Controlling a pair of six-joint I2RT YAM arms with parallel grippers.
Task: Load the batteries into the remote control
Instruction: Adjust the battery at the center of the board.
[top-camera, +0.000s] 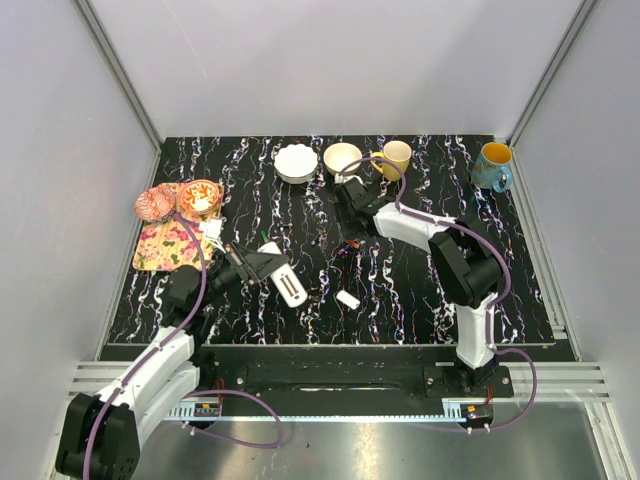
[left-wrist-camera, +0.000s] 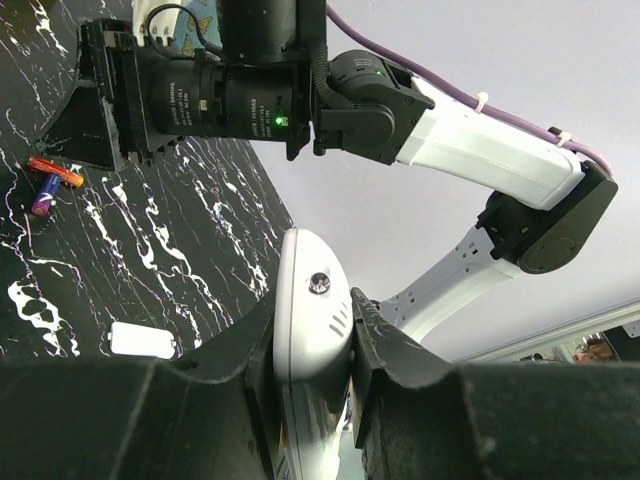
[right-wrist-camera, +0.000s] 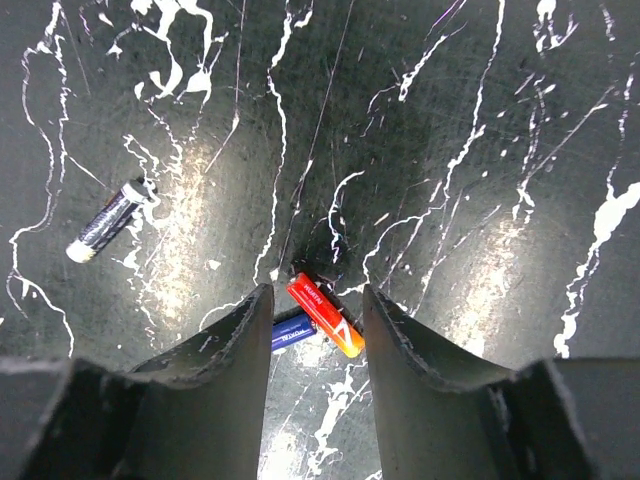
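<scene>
The remote control (left-wrist-camera: 312, 335) is clamped in the left gripper (left-wrist-camera: 312, 303). Right of the remote, the right gripper (right-wrist-camera: 316, 292) is held spread over an orange battery (right-wrist-camera: 327, 318), with a purple battery (right-wrist-camera: 287, 332) touching it. A third, dark battery (right-wrist-camera: 108, 220) lies separately. The orange battery should be straddled alone, across its length, with the purple neighbour kept outside the fingers before closing.
</scene>
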